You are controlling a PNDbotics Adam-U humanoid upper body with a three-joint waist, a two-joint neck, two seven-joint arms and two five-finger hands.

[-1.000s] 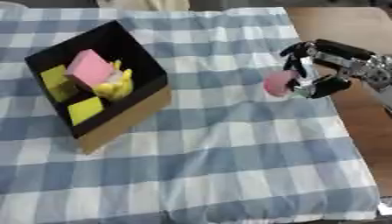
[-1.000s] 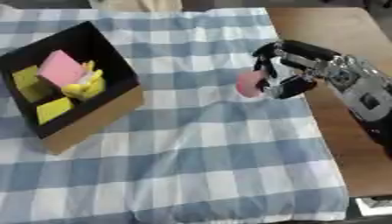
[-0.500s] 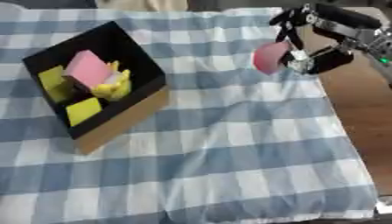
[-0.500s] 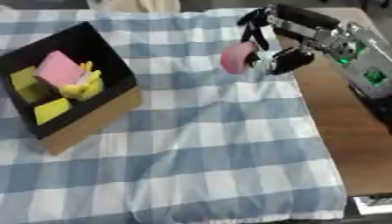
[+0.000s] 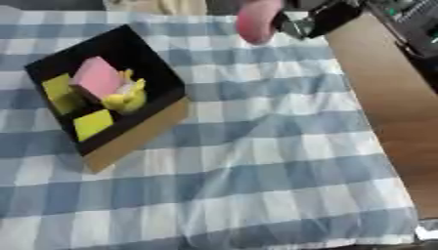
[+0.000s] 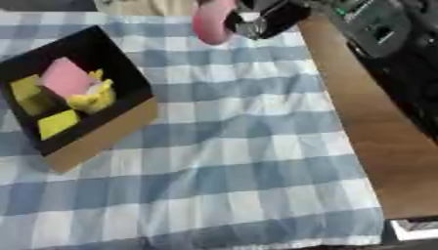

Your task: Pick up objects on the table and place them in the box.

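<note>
Bright, even light; soft shadows, overall motion blur throughout.

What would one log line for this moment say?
right hand: holding pink object aloft | box: pink block, yellow pieces inside | left hand: not seen | cloth: bare

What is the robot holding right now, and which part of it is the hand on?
The right hand holds a pink rounded object by its right side, raised near the view's top edge. The left hand is out of view.
</note>
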